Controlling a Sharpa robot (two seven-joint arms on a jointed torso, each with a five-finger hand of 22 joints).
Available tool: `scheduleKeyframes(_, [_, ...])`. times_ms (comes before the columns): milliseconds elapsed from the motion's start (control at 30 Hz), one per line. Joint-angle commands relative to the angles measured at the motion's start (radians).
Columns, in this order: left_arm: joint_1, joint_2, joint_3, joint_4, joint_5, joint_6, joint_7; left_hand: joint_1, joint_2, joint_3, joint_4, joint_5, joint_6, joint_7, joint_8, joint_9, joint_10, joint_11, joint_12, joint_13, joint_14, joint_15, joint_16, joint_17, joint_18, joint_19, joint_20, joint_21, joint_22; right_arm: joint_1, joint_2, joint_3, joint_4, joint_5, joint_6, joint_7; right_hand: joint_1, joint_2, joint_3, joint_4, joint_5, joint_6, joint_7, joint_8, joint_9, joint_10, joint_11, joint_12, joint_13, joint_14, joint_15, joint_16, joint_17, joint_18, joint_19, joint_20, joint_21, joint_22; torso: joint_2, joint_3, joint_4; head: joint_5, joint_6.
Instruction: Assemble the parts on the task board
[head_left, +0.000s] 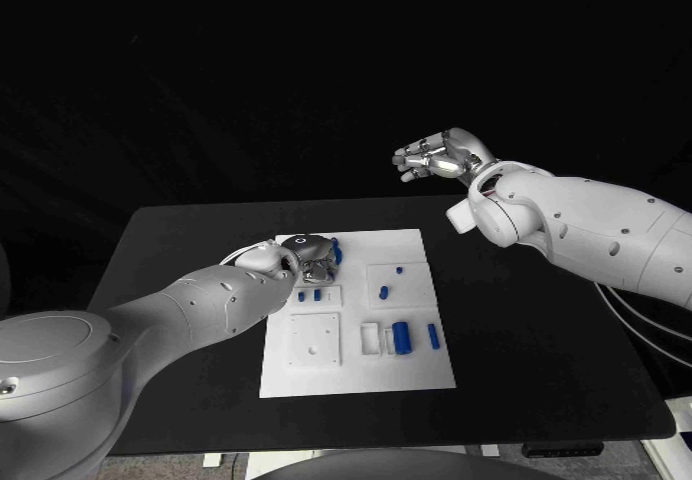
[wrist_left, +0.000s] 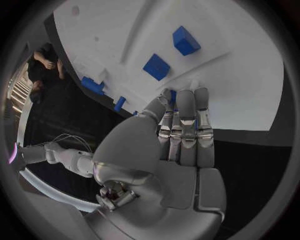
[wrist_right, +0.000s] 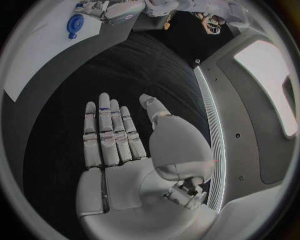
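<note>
Left hand (head_left: 296, 262) down at the far left corner of the board (head_left: 361, 375), fingers (wrist_left: 185, 131) pressed together side by side, tips touching a blue part (wrist_left: 173, 96) at the board's edge; cannot tell whether pinching it. Two blue blocks (wrist_left: 156, 66) standing on the board just beyond the fingertips. More blue parts (head_left: 402, 338) lying near the board's middle and near right, well apart from the hand. Right hand (head_left: 437, 154) raised past the table's (head_left: 173, 240) far edge, well clear of the board, holding nothing, fingers (wrist_right: 106, 131) straight and close together, thumb apart. No legible writing or labels anywhere.
</note>
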Motion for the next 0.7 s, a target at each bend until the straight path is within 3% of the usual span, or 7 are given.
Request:
scheduleKeyframes(33, [-0.002, 0.003, -0.001, -0.002, 0.001, 0.017, -0.015, 0.017, 0.005, 0.011, -0.002, -0.001, 0.009, 0.0, 0.003, 0.002, 0.01, -0.002, -0.005, 0.002, 0.011, -0.002, 0.006, 0.001, 0.019, -0.003, -0.005, 0.016, 0.025, 0.0, 0.001, 0.001, 0.002, -0.003, 0.013, 0.008, 0.002, -0.006, 0.001, 0.005, 0.004, -0.001, 0.003, -0.003, 0.0, -0.003, 0.001, -0.004, -0.001, 0.002, 0.006, -0.007, -0.001, -0.014, -0.006, -0.001, 0.0, -0.001, 0.001, 0.0009, -0.0001, -0.001, 0.0])
scheduleKeyframes(367, [-0.003, -0.001, 0.0, 0.007, 0.005, -0.02, -0.008, 0.015, -0.002, 0.037, -0.004, -0.002, 0.053, -0.011, 0.003, 0.007, 0.067, -0.018, -0.005, 0.003, 0.04, -0.013, 0.021, 0.011, 0.019, 0.002, -0.015, 0.063, 0.023, 0.0, -0.001, 0.001, 0.002, -0.003, 0.013, 0.009, 0.001, -0.006, 0.001, 0.006, 0.004, -0.001, 0.003, -0.003, 0.0, -0.002, 0.001, -0.004, -0.001, 0.002, 0.006, -0.006, -0.002, -0.014, -0.007, -0.001, 0.0, -0.001, 0.0, 0.0007, 0.0003, -0.006, 0.001])
scheduleKeyframes(700, [-0.002, -0.037, 0.002, 0.063, 0.071, -0.114, 0.017, 0.003, -0.016, 0.071, -0.001, 0.0, 0.063, -0.014, 0.003, 0.006, 0.079, -0.022, -0.005, 0.003, 0.042, -0.021, 0.04, 0.027, 0.015, 0.0, -0.024, 0.097, 0.021, 0.0, -0.012, 0.001, 0.005, -0.003, 0.011, 0.008, 0.001, -0.006, 0.001, 0.007, 0.005, -0.001, 0.003, -0.003, 0.0, -0.002, 0.001, -0.004, -0.001, 0.002, 0.006, -0.007, -0.002, -0.014, -0.007, -0.001, 0.0, -0.001, 0.0, 0.0001, 0.0057, -0.008, 0.006])
